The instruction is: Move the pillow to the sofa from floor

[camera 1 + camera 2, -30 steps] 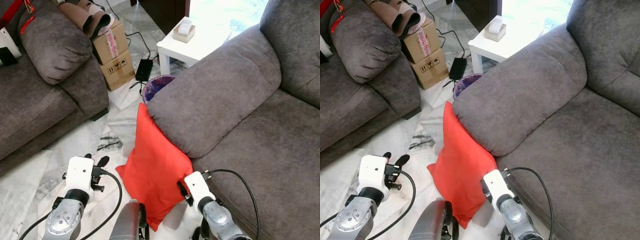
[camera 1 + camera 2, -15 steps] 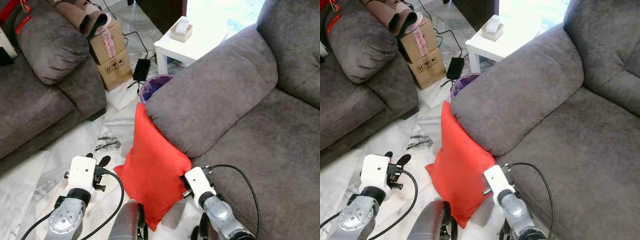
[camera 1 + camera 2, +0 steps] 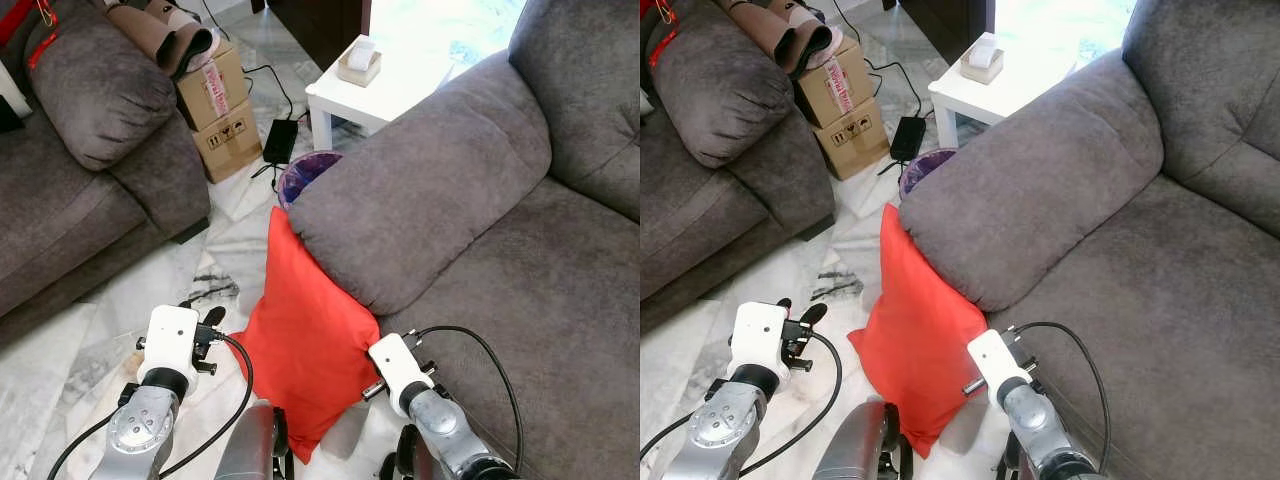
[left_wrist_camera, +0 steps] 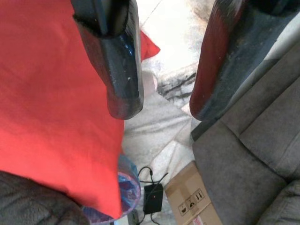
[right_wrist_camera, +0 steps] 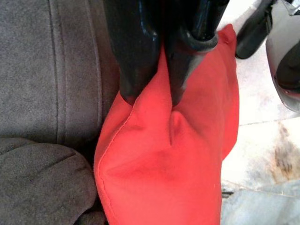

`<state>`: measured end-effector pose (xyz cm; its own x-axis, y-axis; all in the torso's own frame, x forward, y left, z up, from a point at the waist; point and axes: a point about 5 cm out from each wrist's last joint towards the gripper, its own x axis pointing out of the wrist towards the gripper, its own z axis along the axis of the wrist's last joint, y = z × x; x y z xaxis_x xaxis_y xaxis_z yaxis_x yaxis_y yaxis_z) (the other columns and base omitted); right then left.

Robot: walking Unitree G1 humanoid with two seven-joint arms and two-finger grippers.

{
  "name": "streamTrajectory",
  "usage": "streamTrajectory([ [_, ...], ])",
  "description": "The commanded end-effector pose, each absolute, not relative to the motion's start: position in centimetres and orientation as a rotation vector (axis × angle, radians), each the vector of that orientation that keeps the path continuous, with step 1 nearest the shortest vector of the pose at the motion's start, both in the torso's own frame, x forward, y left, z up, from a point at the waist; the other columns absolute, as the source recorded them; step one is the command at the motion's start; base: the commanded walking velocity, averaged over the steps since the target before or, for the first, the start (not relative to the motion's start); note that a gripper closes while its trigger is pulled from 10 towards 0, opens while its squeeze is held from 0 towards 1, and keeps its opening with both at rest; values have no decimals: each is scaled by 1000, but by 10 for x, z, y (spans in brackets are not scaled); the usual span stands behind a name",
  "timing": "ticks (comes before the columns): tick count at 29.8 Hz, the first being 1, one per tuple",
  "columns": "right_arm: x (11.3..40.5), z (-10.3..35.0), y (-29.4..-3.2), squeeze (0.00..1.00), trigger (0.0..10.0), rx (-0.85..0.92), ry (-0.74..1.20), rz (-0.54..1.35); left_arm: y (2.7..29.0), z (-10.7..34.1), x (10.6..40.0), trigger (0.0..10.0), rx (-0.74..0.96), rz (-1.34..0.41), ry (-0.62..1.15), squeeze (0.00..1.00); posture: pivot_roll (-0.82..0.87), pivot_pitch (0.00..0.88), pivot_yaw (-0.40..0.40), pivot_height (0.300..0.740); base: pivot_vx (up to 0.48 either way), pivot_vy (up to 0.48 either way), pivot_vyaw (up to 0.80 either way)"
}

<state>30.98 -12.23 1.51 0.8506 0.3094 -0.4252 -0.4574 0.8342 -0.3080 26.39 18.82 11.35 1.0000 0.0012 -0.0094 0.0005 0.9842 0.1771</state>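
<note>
Red pillow (image 3: 305,340) pinched, not yet on sofa (image 3: 520,300).
Right gripper (image 5: 152,96) closed on thin edge fold; left gripper (image 4: 159,105) spread, empty, pillow beside one finger; may slip free when lifted.

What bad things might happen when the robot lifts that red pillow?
The right gripper pinches just a small fold near the edge of the red pillow, so it might slip out. The left gripper is open beside it, not holding. The pillow is tucked under the sofa armrest and may snag there.
</note>
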Motion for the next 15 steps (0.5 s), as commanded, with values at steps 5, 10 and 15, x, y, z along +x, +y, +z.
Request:
streamTrajectory([
  [5,303,7,-123,0,0,-303,420,376,191,104,268,10000,159,16,36,0,197,250,56,636,0,0,0],
  [10,307,12,-125,0,0,-289,391,355,190,104,276,10000,107,28,29,0,169,225,57,636,0,0,0],
  [15,314,21,-127,0,0,-130,354,303,192,89,282,10000,59,22,86,0,142,195,56,636,0,0,0],
])
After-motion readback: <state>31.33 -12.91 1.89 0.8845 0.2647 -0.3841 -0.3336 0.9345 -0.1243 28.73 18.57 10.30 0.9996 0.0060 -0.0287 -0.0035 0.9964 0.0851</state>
